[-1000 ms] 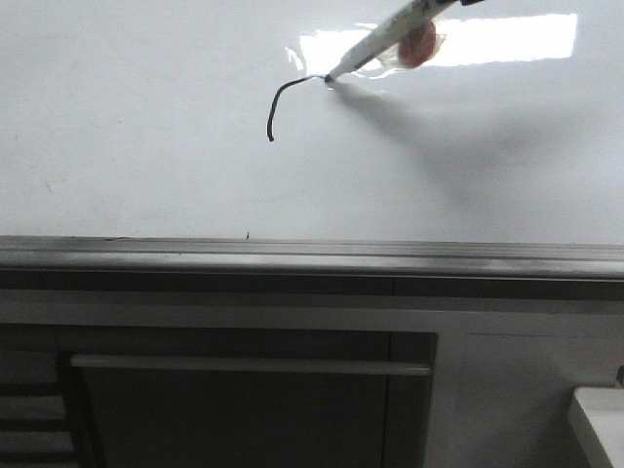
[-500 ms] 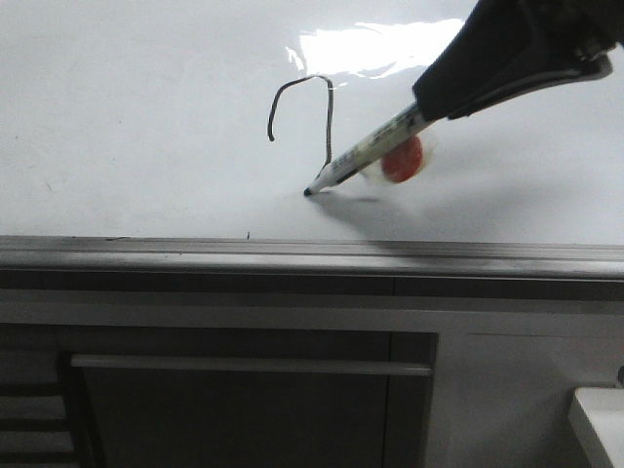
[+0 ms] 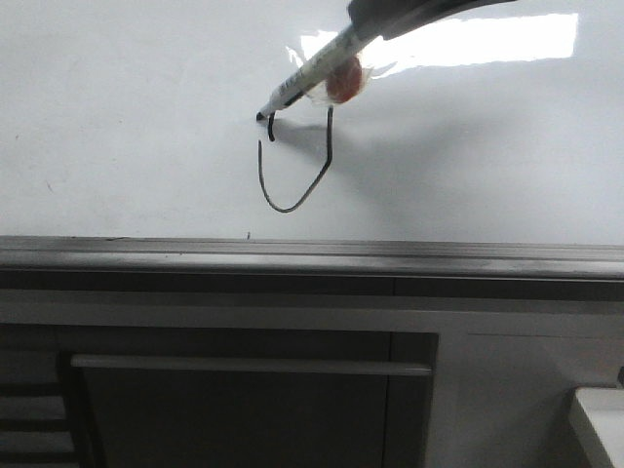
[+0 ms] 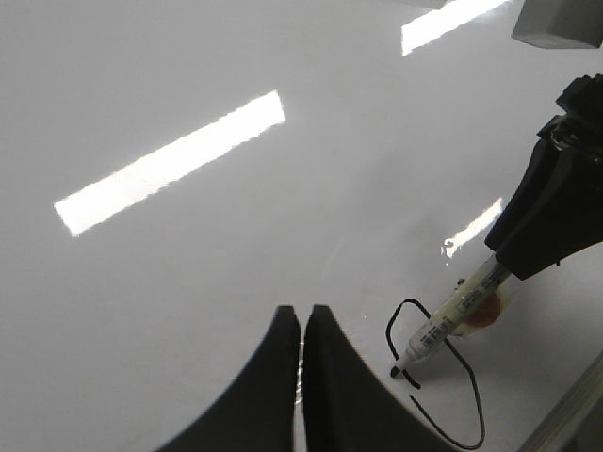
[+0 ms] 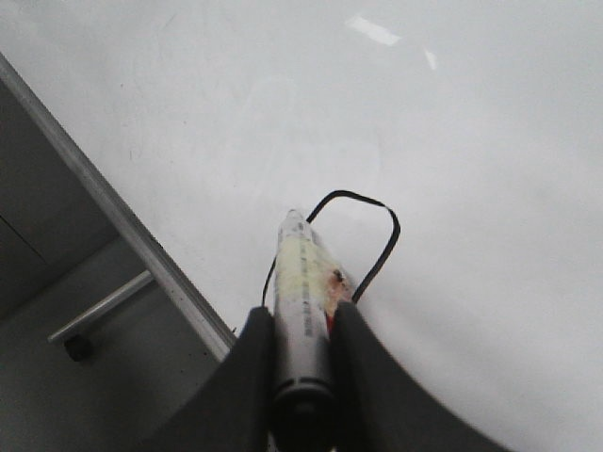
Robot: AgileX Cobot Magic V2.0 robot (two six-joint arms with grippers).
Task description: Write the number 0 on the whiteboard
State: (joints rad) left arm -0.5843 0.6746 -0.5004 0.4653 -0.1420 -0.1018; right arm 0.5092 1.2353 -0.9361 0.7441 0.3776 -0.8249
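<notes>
The number 0 (image 3: 331, 141) is a thin dark loop on the glossy whiteboard (image 3: 117, 117), with a small break on its left side. My right gripper (image 3: 385, 14) reaches in from the top and is shut on a white marker (image 3: 302, 83) with an orange-red patch. The marker tip touches the board at the loop's upper left. The right wrist view shows the marker (image 5: 301, 282) clamped in the right gripper (image 5: 301, 315), with the 0 (image 5: 394, 235) beyond. My left gripper (image 4: 302, 313) hovers over bare whiteboard (image 4: 141, 282), shut and empty, beside the 0 (image 4: 410, 301).
A grey metal rail (image 3: 312, 258) runs along the board's lower edge. Below it are dark grey cabinet panels with a long handle (image 3: 249, 366). A white object (image 3: 600, 419) sits at the lower right. A small caster wheel (image 5: 77, 347) stands on the floor.
The marker tip went from the foot of the right stroke round a curved bottom and up the left side to the loop's upper left. The right gripper rose with it.
</notes>
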